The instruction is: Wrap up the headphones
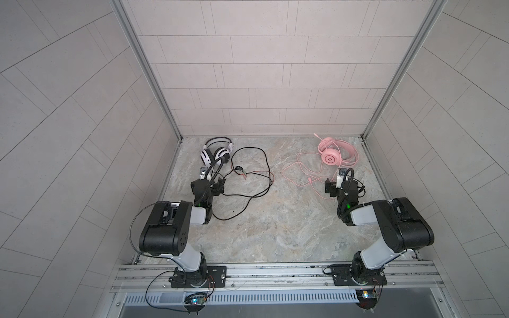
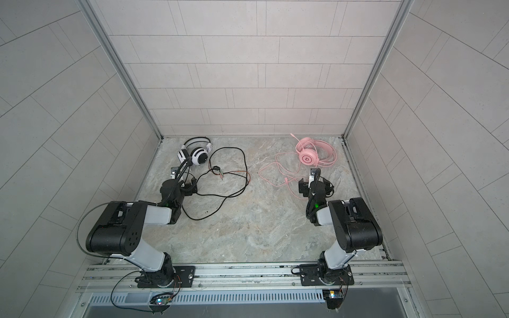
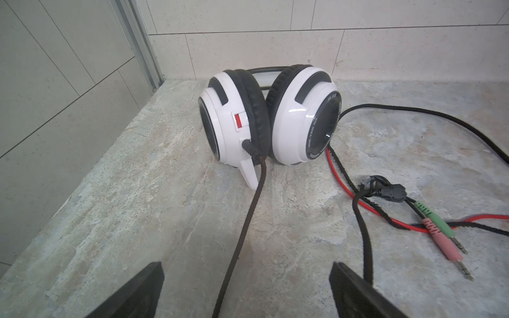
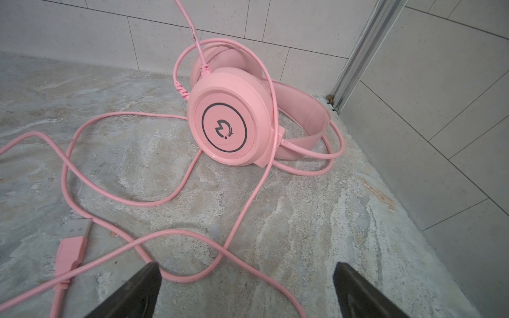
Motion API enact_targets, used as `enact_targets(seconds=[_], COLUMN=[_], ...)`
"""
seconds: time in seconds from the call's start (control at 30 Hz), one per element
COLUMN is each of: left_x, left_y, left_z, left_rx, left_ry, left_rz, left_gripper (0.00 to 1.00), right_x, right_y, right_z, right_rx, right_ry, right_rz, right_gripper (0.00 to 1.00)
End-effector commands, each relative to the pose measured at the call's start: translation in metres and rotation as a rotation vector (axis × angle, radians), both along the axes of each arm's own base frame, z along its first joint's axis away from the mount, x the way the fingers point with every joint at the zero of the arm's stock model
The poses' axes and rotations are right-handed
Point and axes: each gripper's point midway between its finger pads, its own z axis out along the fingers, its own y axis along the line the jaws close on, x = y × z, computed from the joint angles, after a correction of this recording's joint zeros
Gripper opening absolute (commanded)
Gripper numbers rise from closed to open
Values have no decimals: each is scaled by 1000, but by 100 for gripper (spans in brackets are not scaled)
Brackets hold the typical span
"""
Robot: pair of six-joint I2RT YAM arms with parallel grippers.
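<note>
My left fingers [image 3: 137,291] stand wide apart and hold nothing. The white-and-black headphones [image 3: 270,115] rest on the tabletop [image 3: 137,192] straight ahead of them, and the black cable [image 3: 246,220] runs back from one ear cup through the gap between them. My right fingers [image 4: 135,289] are spread just as wide and empty, with the pink headphones [image 4: 228,129] lying ahead of them and the pink cable [image 4: 176,232] looping across the tabletop just in front of their tips.
</note>
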Motion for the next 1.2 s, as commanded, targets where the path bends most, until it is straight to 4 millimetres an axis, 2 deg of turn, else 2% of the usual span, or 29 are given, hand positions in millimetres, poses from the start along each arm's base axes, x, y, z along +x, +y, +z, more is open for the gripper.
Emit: enact_targets(seconds=[0.0,0.6,0.7,0.73,0.9,0.93,1.0,1.07,1.17], left_x=[3,1,-3,-5,-17,-19,-20,-14,-6], left_y=[-1,-2,5,6,15,16,11,-3,-15], left_z=[6,7,14,18,38,42,47,51,52], left_rx=[-1,-1,0,1,-7,-20,-76,-111,-164], left_ry=[-20,-31,-50,-62,-68,-55,-11,44,38], left_rz=[-15,-21,21,30,92,103,93,19,-42], left_gripper=[100,100,100,100,100,100,100,100,100], right_x=[2,0,0,-2,-18,-22,-30,-34,-31], right_y=[1,4,16,17,6,-1,-10,-4,19], right_z=[7,7,19,30,75,87,91,94,89], right_rx=[7,12,12,12,110,183,273,323,384], right_ry=[-20,-28,-30,-26,-53,-82,-51,-8,50], right_rz=[1,21,95,99,5,-60,-139,-115,7], right_gripper=[99,99,99,99,99,99,99,100,99])
